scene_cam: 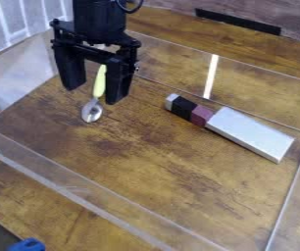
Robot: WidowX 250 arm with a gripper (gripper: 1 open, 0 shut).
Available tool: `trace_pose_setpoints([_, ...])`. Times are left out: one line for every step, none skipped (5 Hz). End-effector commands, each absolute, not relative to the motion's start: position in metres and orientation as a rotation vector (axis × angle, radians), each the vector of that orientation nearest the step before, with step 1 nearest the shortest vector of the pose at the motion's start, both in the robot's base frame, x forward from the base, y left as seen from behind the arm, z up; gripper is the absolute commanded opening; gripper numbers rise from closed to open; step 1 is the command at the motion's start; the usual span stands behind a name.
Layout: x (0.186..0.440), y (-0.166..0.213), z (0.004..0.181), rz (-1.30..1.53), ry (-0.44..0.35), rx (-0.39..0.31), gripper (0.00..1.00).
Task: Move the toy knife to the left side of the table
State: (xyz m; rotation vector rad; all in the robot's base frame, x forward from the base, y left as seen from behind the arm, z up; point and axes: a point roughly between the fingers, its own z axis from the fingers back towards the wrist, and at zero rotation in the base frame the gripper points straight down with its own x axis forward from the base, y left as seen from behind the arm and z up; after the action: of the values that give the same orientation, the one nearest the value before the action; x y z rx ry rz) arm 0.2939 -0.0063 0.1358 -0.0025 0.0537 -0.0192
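Right now the black robot gripper (pixel 96 86) hangs over the yellow-handled silver spoon (pixel 95 96), with its two fingers wide apart and holding nothing. That flat toy knife with the pale grey blade and maroon-and-black handle (pixel 235 126) lies well off to the right on the dark brown wooden table (pixel 139 176). Its long side slants, handle up-left toward the gripper, blade down-right. So the gripper should probably go right first.
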Motion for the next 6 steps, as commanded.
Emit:
trace_pose_setpoints([0.299, 0.002, 0.135, -0.011, 0.046, 0.005, 1.00])
trace_pose_setpoints([0.308, 0.014, 0.139, 0.001, 0.021, 0.016, 1.00])
trace_pose_setpoints([0.323, 0.034, 0.144, 0.016, -0.017, 0.031, 1.00])
trace_pose_setpoints([0.329, 0.044, 0.147, 0.025, -0.034, 0.031, 1.00])
trace_pose_setpoints([0.335, 0.053, 0.150, 0.025, -0.046, 0.037, 1.00])
trace_pose_setpoints([0.340, 0.060, 0.153, 0.023, -0.054, 0.041, 1.00])
